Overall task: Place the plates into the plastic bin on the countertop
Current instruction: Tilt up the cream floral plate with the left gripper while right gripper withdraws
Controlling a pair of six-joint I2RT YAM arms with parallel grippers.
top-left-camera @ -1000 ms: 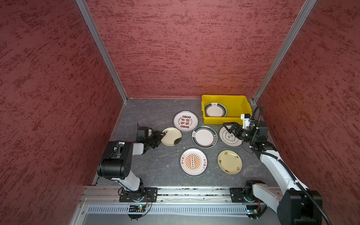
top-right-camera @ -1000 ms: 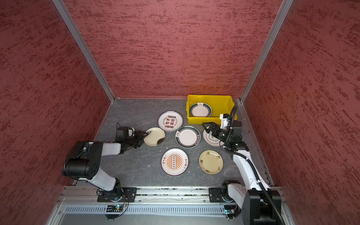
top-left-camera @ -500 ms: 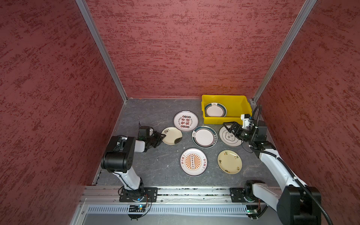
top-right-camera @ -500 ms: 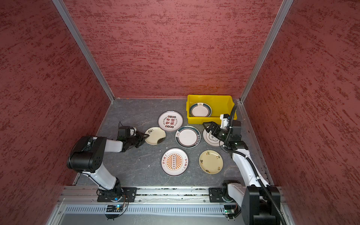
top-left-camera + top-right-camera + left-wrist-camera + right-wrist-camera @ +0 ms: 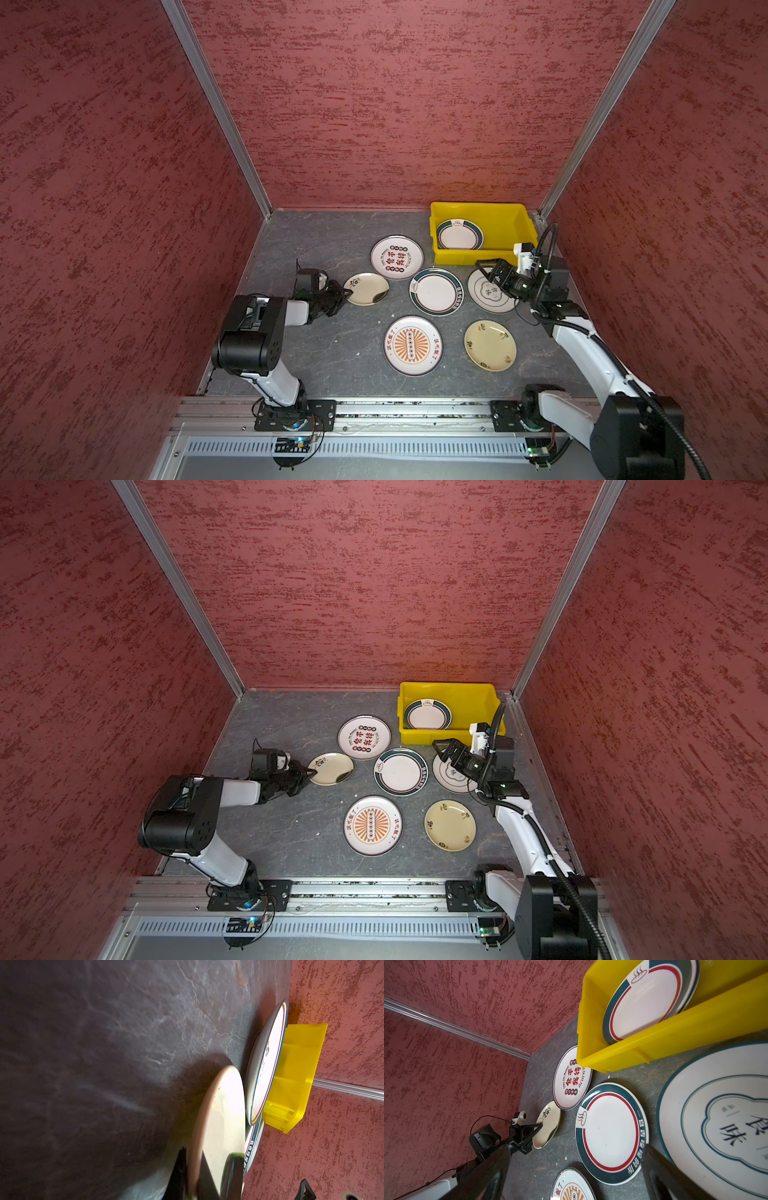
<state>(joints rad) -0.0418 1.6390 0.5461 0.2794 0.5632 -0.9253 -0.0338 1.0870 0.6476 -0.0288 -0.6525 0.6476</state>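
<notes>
1. The small cream plate [image 5: 366, 288] sits on the left of the countertop [image 5: 324, 237], well apart from the yellow bin [image 5: 469, 257]; it is glossy and shallow, with a dark sprig near its rim.
2. My left gripper [image 5: 345, 293] is clamped on its rim: the pick-up step, I judge.
3. Next: lift it clear and carry it across to the bin.
4. My right gripper [image 5: 492, 271] hangs spread wide over a white plate [image 5: 490, 297].
</notes>
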